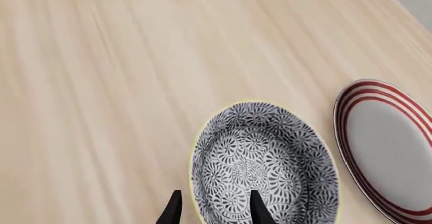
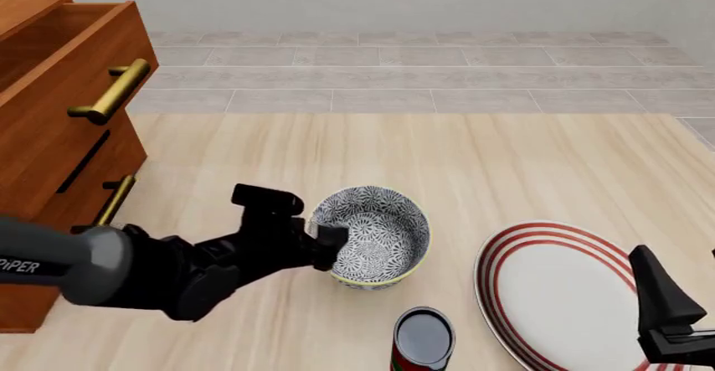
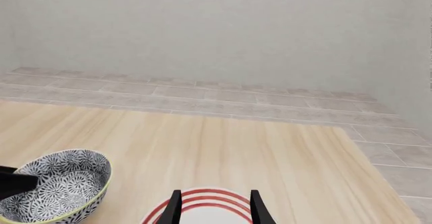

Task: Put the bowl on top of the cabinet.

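The left end effector (image 2: pixel 331 245) sits at the near-left rim of the round deep bowl with the dense black-and-white floral pattern and pale yellowish rim (image 2: pixel 374 237). In the left wrist view its two dark fingertips (image 1: pixel 260 209) straddle that rim, one inside the bowl and one outside over the wood. The fingers are spread with a gap between them, and whether they press the rim cannot be told. The bowl stands upright on the pale wooden desk (image 2: pixel 503 170), near the middle of its front half.

Just right of the bowl, not touching it, lies the flat white plate with red rings (image 2: pixel 558 296). In front of the bowl, at the bottom edge of the front view, stands a small dark-topped can with a red side (image 2: pixel 423 339), close to the plate's left rim.

The right end effector (image 2: pixel 671 304) hovers over the right part of the plate, well apart from the bowl. In the right wrist view its fingers (image 3: pixel 174 209) stand parted with nothing between them.

At the far left stands the large reddish-brown wooden drawer cabinet with brass-gold bar handles (image 2: pixel 56 120), its top drawer drawn out, well apart from the bowl.
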Action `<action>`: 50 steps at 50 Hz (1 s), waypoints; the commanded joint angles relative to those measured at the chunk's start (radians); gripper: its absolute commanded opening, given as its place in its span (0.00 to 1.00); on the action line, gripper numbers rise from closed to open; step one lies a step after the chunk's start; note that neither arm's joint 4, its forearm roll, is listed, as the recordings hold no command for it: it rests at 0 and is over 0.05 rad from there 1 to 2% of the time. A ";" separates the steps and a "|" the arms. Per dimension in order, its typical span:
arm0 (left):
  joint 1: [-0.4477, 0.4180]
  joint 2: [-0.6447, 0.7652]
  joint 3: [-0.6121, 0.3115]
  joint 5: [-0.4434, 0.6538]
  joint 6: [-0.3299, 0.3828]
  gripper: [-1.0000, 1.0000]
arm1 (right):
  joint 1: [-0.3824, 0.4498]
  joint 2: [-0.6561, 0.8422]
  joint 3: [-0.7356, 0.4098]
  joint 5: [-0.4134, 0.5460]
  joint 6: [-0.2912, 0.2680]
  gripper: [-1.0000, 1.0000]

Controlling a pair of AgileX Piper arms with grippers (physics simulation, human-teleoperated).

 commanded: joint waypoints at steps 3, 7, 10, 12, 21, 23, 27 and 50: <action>-0.006 0.050 -0.017 -0.014 -0.014 1.00 | -0.003 -0.004 0.000 0.004 0.000 1.00; -0.013 0.065 -0.020 -0.019 -0.027 1.00 | -0.005 -0.002 0.000 0.003 0.001 1.00; -0.015 0.074 -0.019 -0.024 -0.031 1.00 | -0.004 0.001 0.000 -0.001 0.000 1.00; -0.013 0.080 -0.019 -0.028 -0.034 1.00 | -0.003 0.003 0.000 -0.003 0.001 1.00; -0.017 0.097 -0.017 -0.037 -0.047 1.00 | -0.003 0.004 0.000 -0.004 0.000 1.00; -0.018 0.098 -0.018 -0.037 -0.049 1.00 | -0.003 0.005 0.000 -0.005 -0.001 1.00; -0.023 0.096 -0.018 -0.037 -0.057 1.00 | -0.005 0.004 0.000 -0.004 0.000 1.00; -0.014 0.064 -0.012 -0.027 -0.056 0.00 | -0.005 -0.006 -0.002 0.004 0.001 1.00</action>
